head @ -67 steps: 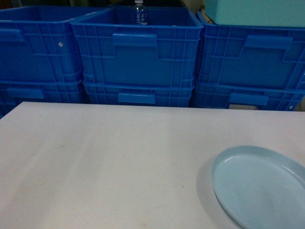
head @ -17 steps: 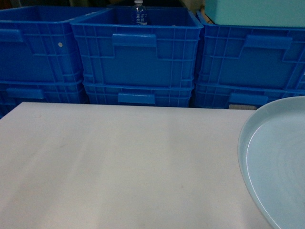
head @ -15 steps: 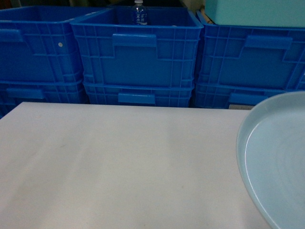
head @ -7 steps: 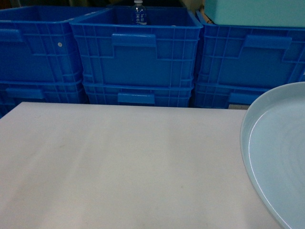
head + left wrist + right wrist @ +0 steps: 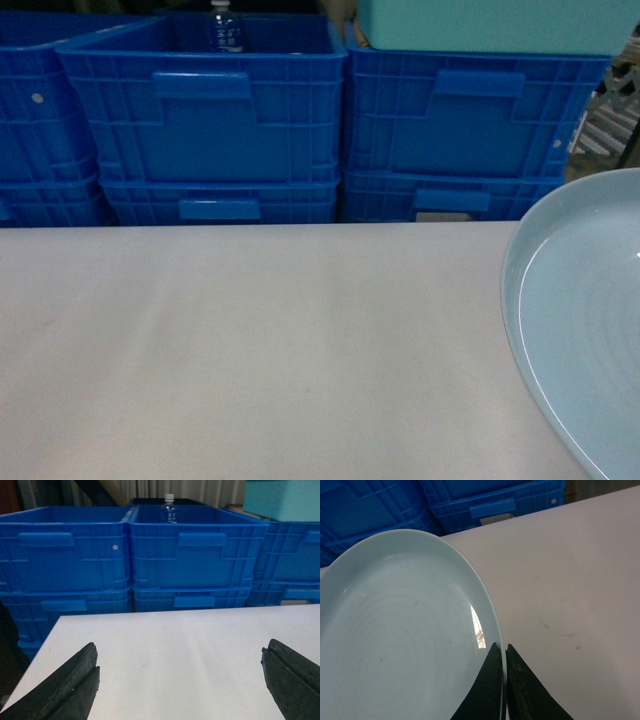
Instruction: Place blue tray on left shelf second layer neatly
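Right wrist view shows the right gripper pinching the rim of the blue tray, one finger inside the rim and one outside, with the tray held above the white table. Head view has the tray at the right edge, in front of stacked dark-blue crates with a water bottle in one. The left gripper hangs spread wide and empty over the table. Only part of a steel shelf is visible, so the carry is likely just beginning. A thin rim pinch lets a glossy dish pivot, so I would keep it level, turn slowly, and avoid clipping the crates.
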{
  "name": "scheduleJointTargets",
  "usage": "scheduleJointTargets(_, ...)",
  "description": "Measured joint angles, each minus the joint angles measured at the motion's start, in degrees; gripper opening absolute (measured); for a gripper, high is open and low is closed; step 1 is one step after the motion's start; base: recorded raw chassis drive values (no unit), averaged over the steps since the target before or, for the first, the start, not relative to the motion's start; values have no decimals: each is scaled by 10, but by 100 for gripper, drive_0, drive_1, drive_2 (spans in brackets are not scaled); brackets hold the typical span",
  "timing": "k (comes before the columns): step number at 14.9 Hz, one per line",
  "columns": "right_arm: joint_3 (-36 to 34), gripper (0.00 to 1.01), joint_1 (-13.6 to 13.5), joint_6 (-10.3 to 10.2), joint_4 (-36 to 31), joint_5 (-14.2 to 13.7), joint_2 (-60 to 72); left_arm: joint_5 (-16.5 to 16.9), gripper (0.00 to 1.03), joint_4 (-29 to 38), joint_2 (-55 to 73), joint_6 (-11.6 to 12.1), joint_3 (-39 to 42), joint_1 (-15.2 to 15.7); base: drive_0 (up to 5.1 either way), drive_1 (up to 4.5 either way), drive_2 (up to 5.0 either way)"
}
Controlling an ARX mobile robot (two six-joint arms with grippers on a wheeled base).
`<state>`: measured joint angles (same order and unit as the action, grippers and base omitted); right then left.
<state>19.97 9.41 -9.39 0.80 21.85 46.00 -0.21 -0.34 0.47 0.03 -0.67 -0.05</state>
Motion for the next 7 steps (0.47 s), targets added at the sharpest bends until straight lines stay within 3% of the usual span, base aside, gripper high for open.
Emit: scheduleJointTargets(7, -1, 2, 0, 0, 2, -2, 0, 1, 98, 2, 0, 0, 0, 0, 0, 0, 0)
